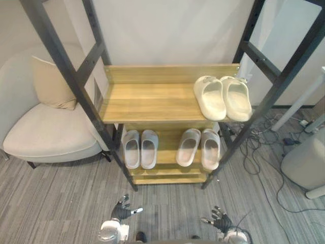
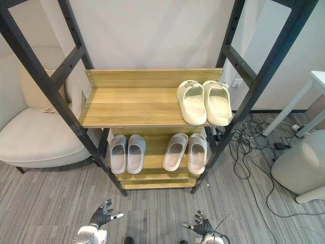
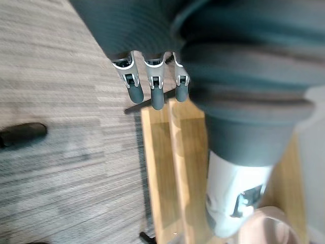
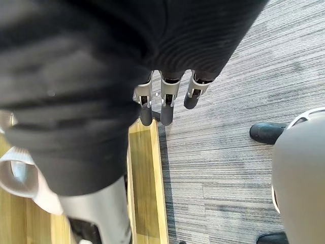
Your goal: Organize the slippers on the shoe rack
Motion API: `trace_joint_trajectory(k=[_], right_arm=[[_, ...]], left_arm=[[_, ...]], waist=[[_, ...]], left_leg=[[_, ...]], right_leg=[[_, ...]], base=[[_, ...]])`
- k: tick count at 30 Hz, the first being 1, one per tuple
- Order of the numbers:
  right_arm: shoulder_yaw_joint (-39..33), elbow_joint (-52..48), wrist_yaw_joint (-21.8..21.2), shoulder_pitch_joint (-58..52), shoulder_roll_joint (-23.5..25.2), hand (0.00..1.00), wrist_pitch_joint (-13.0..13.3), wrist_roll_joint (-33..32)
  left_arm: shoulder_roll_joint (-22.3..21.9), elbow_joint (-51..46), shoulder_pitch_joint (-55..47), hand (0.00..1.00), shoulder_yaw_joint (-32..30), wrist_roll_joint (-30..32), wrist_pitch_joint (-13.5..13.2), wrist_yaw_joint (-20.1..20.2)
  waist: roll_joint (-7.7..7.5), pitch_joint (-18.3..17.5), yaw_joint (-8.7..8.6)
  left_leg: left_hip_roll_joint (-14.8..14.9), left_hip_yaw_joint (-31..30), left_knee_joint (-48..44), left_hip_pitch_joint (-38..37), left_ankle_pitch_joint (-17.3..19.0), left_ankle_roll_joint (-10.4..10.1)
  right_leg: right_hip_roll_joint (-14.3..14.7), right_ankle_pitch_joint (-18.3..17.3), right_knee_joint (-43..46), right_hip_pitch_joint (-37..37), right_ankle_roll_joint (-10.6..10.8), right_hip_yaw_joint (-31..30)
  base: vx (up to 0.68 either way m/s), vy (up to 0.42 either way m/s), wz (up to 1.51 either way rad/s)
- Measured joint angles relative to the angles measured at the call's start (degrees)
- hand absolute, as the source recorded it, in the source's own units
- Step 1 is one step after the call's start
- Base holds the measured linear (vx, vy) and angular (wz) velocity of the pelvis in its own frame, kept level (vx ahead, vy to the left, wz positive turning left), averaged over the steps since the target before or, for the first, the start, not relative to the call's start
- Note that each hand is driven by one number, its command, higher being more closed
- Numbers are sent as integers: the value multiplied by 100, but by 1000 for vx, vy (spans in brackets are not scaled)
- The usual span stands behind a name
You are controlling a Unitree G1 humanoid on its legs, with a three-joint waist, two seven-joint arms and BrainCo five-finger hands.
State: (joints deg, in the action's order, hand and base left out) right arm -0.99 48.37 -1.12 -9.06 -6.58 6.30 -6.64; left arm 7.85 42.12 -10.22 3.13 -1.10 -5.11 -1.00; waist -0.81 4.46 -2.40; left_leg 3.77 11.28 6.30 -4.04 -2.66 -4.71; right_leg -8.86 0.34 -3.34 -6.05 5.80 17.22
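Left hand and right hand hang low, fingers loose, empty. Cream slippers top the shoe rack; grey pair, pinkish pair below.

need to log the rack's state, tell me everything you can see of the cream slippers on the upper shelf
The cream slippers look like moulded foam slides, each with a broad strap over the front. They lie soles down, side by side and touching, at the right end of the wooden upper shelf, straps toward the back, heels at its front edge.
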Motion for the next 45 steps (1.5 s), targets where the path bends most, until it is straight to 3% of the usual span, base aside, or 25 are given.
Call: trace_joint_trajectory(k=[6,9,10,11,13,14,15,16,18,19,20,22,24,27,29,30,31,32,33,34,36,38,39,42,45], right_arm=[[-2,5,6,70,-1,0,-4,52],[-61,5,19,87,12,0,-11,192],[-61,6,27,113,10,0,-16,205],[-53,3,48,152,-21,0,-23,205],[-39,-1,77,178,64,0,-28,205],[-12,0,78,159,139,0,-30,207],[56,-7,75,152,186,0,-28,207],[97,-12,74,159,176,0,-24,208],[102,-13,75,158,161,0,-16,203],[102,-11,85,113,168,0,-12,202],[102,-11,90,96,182,0,-8,199],[42,29,106,179,65,0,-24,195],[53,13,109,219,-20,0,-22,194],[47,-11,113,280,-10,0,-4,153],[-39,-9,145,462,20,0,-2,148],[-69,-9,176,523,85,0,-1,146],[-81,-29,223,652,103,0,5,132],[-92,-89,241,708,71,0,22,91],[-107,-178,253,705,27,0,25,49],[-111,-259,254,689,-15,0,25,-20],[-99,-255,234,664,15,0,32,-23],[-93,-248,223,731,128,0,44,-22],[-106,-256,224,688,137,0,46,-22],[-71,-256,205,638,261,0,33,-14],[-29,-251,195,697,260,0,31,1]], left_arm=[[-79,263,-13,0,-64,10,55,-26],[-184,319,-64,0,-149,9,55,-67],[-224,354,-39,0,-147,-1,57,-115],[-271,371,-54,0,-138,-9,62,-128],[-212,372,-70,0,-143,-11,68,-147],[-199,364,-20,0,-144,-10,69,-162],[-188,359,10,0,-199,-12,69,-200],[-190,359,51,0,-211,-15,70,-237],[-190,354,179,0,-211,-25,57,-266],[-172,344,218,0,-206,-25,50,-270],[-130,355,267,0,-209,-24,45,-269],[-301,452,350,0,-195,-25,54,-269],[-379,454,270,0,-193,-33,55,-276],[-386,457,404,0,-162,-77,51,-275],[-385,454,662,0,-42,-79,49,-279],[-374,456,722,0,36,-78,51,-275],[-385,459,786,0,84,-76,59,-272],[-421,463,801,0,156,-72,76,-263],[-439,463,806,0,242,-66,79,-258],[-445,433,841,0,264,-61,68,-260],[-403,412,910,0,301,-14,51,-265],[-366,496,941,0,245,-5,68,-273],[-401,626,894,0,252,1,88,-275],[-377,687,903,0,259,103,82,-278],[-223,806,848,0,250,104,81,-280]], waist=[[5,6,19],[-122,76,56],[-79,123,63],[-51,194,93],[-46,259,116],[-31,309,96],[-66,296,82],[-57,302,81],[-41,302,18],[-122,277,-12],[-334,239,0],[-46,292,109],[117,265,163],[120,279,154],[74,422,162],[28,472,162],[-11,524,157],[42,562,134],[80,605,128],[88,609,128],[72,593,98],[52,637,68],[155,643,-18],[84,671,-50],[-13,651,-5]], left_leg=[[-9,3,-2,-2,83,12],[-168,-51,-25,-44,237,85],[-197,-126,-1,-118,277,125],[-197,-225,-6,-179,316,173],[-234,-482,-121,-272,319,242],[-224,-682,-216,-303,375,311],[-222,-952,-358,-195,422,324],[-221,-1150,-422,-130,421,322],[-279,-1731,-562,106,422,290],[-424,-1998,-644,243,433,236],[-604,-2175,-728,344,467,185],[-470,-2358,-781,433,472,120],[-335,-2571,-783,510,487,24],[-260,-2834,-966,921,410,-139],[-176,-2118,-1093,1312,267,-48],[-35,-1381,-1210,1417,334,177],[271,-218,-1654,1623,491,459],[554,654,-2198,1803,606,509],[621,1242,-2562,1936,603,500],[566,1481,-2636,2002,612,523],[146,1311,-1881,1867,421,669],[402,2149,-2719,1770,1090,837],[397,2080,-2660,1634,1276,709],[-67,1736,-1557,1165,732,821],[-308,1649,-878,860,385,789]], right_leg=[[-40,-184,219,78,30,1],[-427,-771,1423,444,249,44],[-527,-842,1878,548,340,40],[-657,-793,2747,895,424,-55],[-752,-469,3931,1325,286,-578],[-707,-582,4311,1542,288,-893],[-520,-1017,4276,1618,252,-1198],[-355,-1199,4109,1642,230,-1411],[115,-1323,3122,1517,200,-2193],[164,-1210,2499,1384,149,-2425],[49,-1139,2164,1367,57,-2385],[63,-1149,1958,1165,-25,-1936],[166,-1077,1667,968,-102,-1624],[259,-920,1198,648,-194,-934],[237,-891,1117,635,-232,-434],[210,-881,1121,677,-248,-255],[157,-882,1137,697,-252,-98],[129,-912,1192,669,-236,76],[106,-1042,1349,654,-155,169],[32,-1140,1409,591,-123,227],[-117,-1267,1262,539,-231,542],[-292,-1156,1284,373,-30,929],[-219,-1163,1321,151,-14,1050],[-233,-995,1267,106,-239,906],[-80,-842,1040,248,-249,723]], base=[[8,2,0],[67,39,19],[46,42,30],[49,52,35],[81,68,62],[124,5,104],[98,-49,114],[80,-92,136],[44,-148,159],[39,-191,154],[36,-191,132],[42,-159,86],[75,-123,65],[80,-114,112],[3,-34,123],[-10,12,90],[18,18,83],[52,25,90],[76,59,110],[84,111,125],[56,147,126],[77,127,90],[147,94,90],[84,145,71],[-56,84,23]])
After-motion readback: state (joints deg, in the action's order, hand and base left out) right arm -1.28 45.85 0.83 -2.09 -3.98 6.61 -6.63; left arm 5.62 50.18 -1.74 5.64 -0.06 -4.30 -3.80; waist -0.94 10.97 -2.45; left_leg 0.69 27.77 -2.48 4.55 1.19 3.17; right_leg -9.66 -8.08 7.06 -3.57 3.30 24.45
